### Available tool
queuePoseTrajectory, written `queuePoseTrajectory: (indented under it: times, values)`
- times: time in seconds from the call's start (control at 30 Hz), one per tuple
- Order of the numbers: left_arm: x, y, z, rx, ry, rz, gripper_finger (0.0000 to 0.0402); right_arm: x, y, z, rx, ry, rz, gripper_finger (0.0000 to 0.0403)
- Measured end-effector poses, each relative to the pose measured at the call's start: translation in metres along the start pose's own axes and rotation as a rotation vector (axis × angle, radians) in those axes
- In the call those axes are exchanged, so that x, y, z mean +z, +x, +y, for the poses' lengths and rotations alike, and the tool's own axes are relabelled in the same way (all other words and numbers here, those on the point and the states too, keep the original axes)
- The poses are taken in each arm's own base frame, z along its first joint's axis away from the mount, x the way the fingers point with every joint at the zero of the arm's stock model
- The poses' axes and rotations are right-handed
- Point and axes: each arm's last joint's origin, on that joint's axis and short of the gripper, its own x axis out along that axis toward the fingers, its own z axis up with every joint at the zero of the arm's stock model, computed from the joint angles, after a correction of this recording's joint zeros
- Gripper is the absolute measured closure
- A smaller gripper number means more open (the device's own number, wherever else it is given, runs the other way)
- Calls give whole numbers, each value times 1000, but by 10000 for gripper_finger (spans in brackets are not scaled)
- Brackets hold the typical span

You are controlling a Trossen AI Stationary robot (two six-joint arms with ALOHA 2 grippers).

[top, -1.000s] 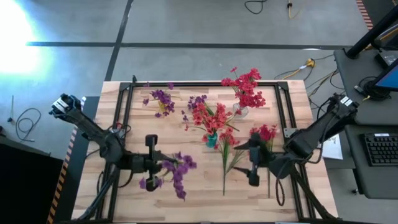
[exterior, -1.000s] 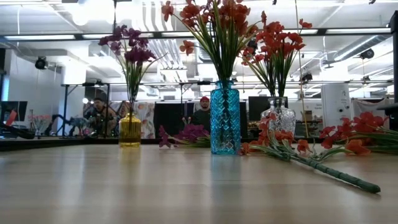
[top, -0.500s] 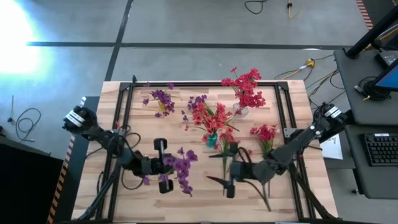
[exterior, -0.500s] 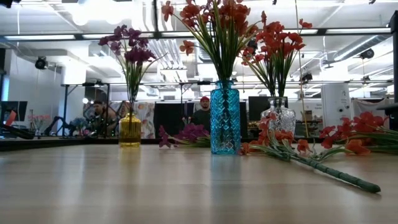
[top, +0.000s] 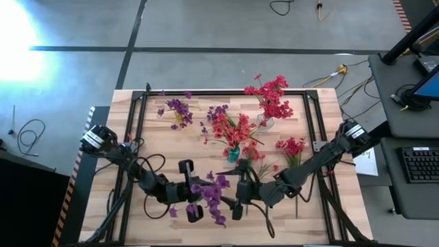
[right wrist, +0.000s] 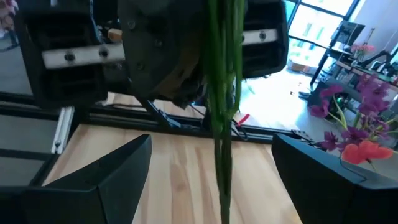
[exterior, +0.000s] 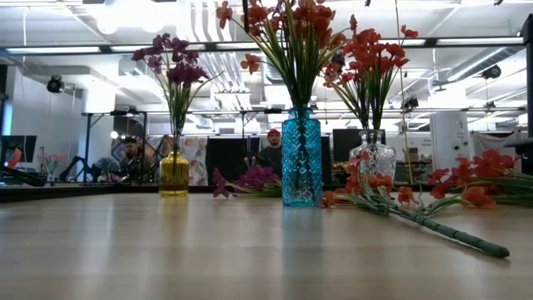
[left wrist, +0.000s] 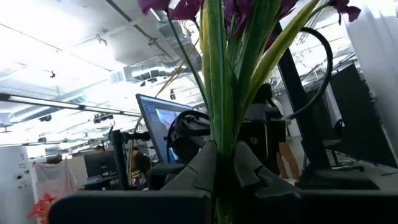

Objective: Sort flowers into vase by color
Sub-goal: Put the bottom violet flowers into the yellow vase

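- High view: the left gripper [top: 194, 200] is clamped on a purple sprig [top: 214, 197] near the table's [top: 123, 226] front edge, around the middle. The blossoms lie on the side towards the right gripper [top: 239, 198], which faces it with its jaws spread, just beside the sprig. Both arms reach low and inward from their outer corners, wrists meeting head-on. Judging by this, a hand-over is the step in hand, and the right arm is the one placed to take the stem.
- High view again: the yellow vase [top: 178, 120] with purple blossoms stands at the back left, well apart from the held sprig. The blue vase [top: 233, 154] and clear vase [top: 266, 123] hold red ones. Loose red sprigs [top: 293, 147] lie right of centre.
- Low view: neither gripper shows. The three vases stand in a row, and a red sprig lies with its stem [exterior: 450, 234] slanting towards the camera.
- Left wrist view: the green stems [left wrist: 222, 93] rise from between the closed fingers [left wrist: 202, 171], their long axis in line with the gripper.
- Right wrist view: the stems [right wrist: 224, 93] run down the middle, between the two wide-set fingers [right wrist: 118, 171] and touching neither.
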Motion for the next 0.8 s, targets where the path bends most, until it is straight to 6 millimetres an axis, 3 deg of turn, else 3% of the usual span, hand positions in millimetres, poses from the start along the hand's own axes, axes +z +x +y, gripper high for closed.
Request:
queuePoseTrajectory:
  times: [0.17,0.6,0.8]
  values:
    - [0,0,0,-1,-2,1,401,1,1,-2,-4,14,-1,122]
    - [-1,0,0,5,-19,9,401,-1,8,-11,14,27,4,376]
    - [0,-2,2,111,-51,84,377,-3,9,-11,3,16,20,387]
